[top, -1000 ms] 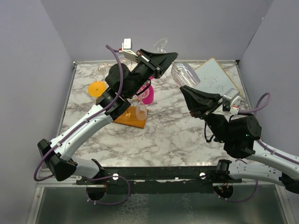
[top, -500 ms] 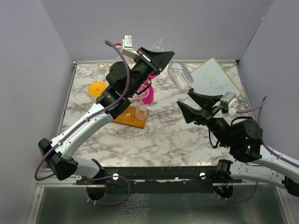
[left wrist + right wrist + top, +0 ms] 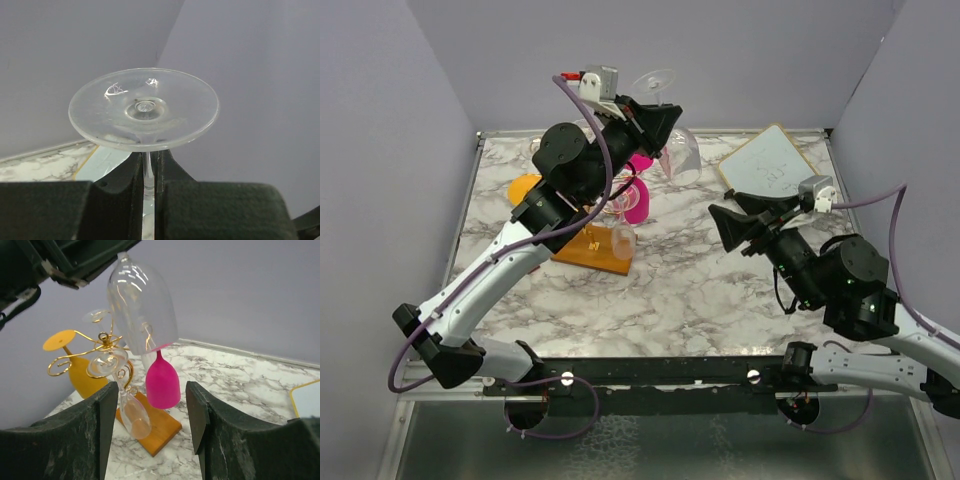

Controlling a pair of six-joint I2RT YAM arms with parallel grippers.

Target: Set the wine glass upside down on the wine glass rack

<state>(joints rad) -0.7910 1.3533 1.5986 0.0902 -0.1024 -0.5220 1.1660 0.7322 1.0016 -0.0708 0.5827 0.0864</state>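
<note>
Bright, even, diffuse light fills all three views, and the lilac walls show almost no gradient. On the marble bench (image 3: 700,290), shadows near the wine glass rack (image 3: 595,250) are faint and soft-edged. The clear wine glass (image 3: 144,109) has small white glints on its foot in the left wrist view and streaked highlights along its bowl in the right wrist view. The left arm's fingers (image 3: 220,210) and the right arm's fingers (image 3: 65,440), close to each lens, look dark and slightly soft. Right of the rack, the whiteboard (image 3: 775,170) is nearly washed out.
</note>
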